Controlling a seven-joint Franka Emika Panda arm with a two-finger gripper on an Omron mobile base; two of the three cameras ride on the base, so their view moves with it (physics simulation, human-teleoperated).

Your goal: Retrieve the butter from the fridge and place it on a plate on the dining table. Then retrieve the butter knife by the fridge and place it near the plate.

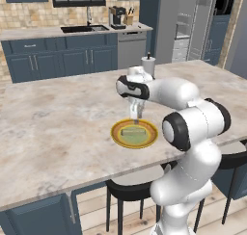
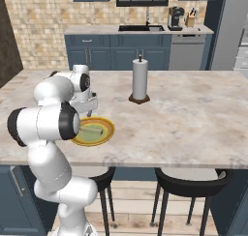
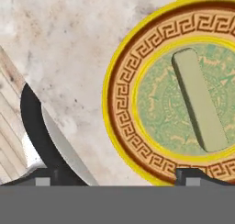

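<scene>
The claw (image 3: pixel 118 176) hangs with its jaws spread wide and nothing between them, just above the plate (image 3: pixel 120 99). The butter (image 3: pixel 199 100) lies free on the plate's green centre, on the bench (image 1: pixel 58 113).

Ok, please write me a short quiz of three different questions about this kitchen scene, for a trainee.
1. True or false: the pale yellow-green butter stick lies on the round yellow-rimmed plate.
2. The pincer is: A) shut on the butter stick, B) open above the plate, C) holding a knife.
3. Fill in: the white paper towel roll stands upright on the beige marbled ____.

Key: 1 true; 2 B; 3 dining table.
</scene>
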